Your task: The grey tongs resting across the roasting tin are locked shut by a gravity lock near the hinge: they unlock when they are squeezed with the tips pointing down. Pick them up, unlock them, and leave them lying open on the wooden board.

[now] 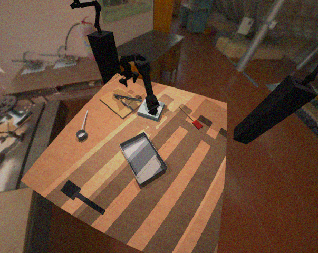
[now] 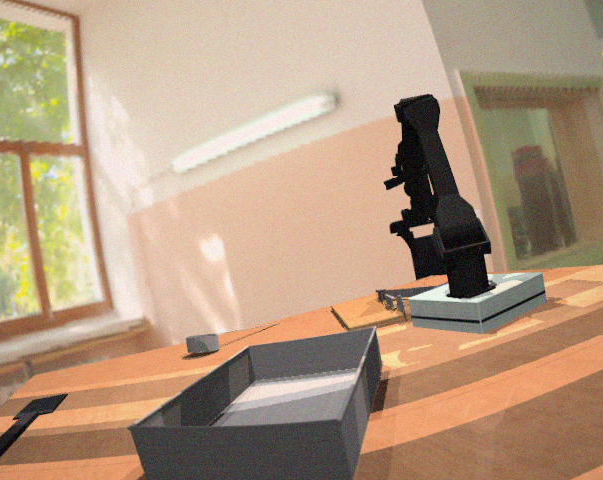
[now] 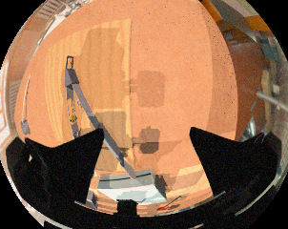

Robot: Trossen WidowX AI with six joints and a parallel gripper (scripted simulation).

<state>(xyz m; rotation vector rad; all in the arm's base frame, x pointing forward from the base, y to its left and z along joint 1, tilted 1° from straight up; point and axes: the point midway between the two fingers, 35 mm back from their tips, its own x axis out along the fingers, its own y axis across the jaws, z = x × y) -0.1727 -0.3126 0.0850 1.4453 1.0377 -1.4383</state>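
Observation:
The grey tongs [image 1: 127,97] [image 2: 414,292] [image 3: 72,77] lie on the wooden board [image 1: 112,106] [image 2: 360,314] [image 3: 55,91] with their two arms spread apart in a V. The hinge end is over the board. One arm reaches past the board's edge to beside the robot's base block; whether it touches the block I cannot tell. My gripper [image 1: 130,84] [image 3: 148,133] is wide open and empty, above and clear of the tongs. In the wrist view my left finger hides part of the other arm. The roasting tin [image 1: 145,157] [image 2: 239,449] holds nothing.
The pale base block [image 1: 142,111] [image 2: 446,312] [image 3: 130,191] stands beside the board. A small long-handled pan [image 1: 81,135] [image 2: 202,343] lies near the far left edge. A black spatula [image 1: 89,204] [image 2: 12,439] and a red-headed tool [image 1: 197,124] lie farther off.

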